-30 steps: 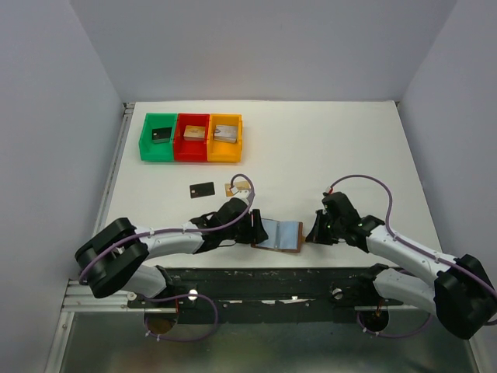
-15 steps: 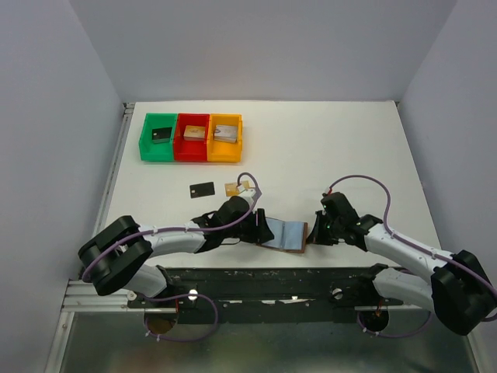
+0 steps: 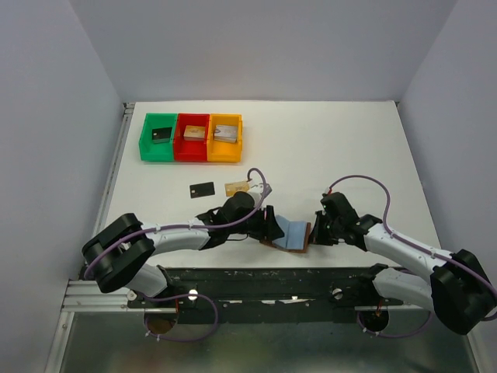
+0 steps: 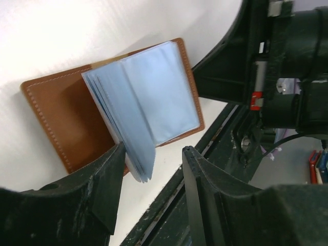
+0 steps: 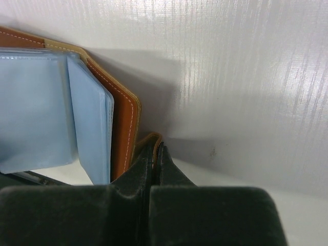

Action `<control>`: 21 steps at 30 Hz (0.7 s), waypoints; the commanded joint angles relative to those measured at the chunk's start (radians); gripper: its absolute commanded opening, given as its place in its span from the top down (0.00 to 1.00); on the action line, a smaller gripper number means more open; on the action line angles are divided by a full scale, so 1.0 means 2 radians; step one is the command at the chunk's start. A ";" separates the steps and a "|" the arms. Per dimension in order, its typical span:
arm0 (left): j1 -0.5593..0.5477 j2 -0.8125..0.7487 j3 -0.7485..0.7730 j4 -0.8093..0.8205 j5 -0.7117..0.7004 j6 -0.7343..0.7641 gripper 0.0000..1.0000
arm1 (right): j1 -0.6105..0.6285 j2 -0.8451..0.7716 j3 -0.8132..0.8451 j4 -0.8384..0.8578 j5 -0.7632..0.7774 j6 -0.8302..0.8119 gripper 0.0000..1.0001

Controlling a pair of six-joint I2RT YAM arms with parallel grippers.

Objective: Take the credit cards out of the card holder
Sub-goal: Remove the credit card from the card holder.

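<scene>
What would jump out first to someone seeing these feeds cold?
The open brown leather card holder with pale blue sleeves lies at the near edge of the white table, between both arms. The right pincer is shut on its little brown tab strap, while the left pincer is open, its fingers straddling the fanned sleeve edges. Beyond it, a thin black card and a thin gold card lie flat.

You have a white counter carrying three bins far left, a black card and a gold card mid-left, and the card holder near.
</scene>
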 commanded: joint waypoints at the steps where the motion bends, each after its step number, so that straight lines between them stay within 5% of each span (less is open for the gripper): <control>1: -0.007 0.013 0.027 0.025 0.034 0.014 0.44 | -0.003 0.006 0.009 0.009 0.007 -0.001 1.00; 21: -0.018 0.042 0.063 -0.008 0.035 0.026 0.44 | -0.003 -0.009 0.009 -0.010 0.020 0.003 1.00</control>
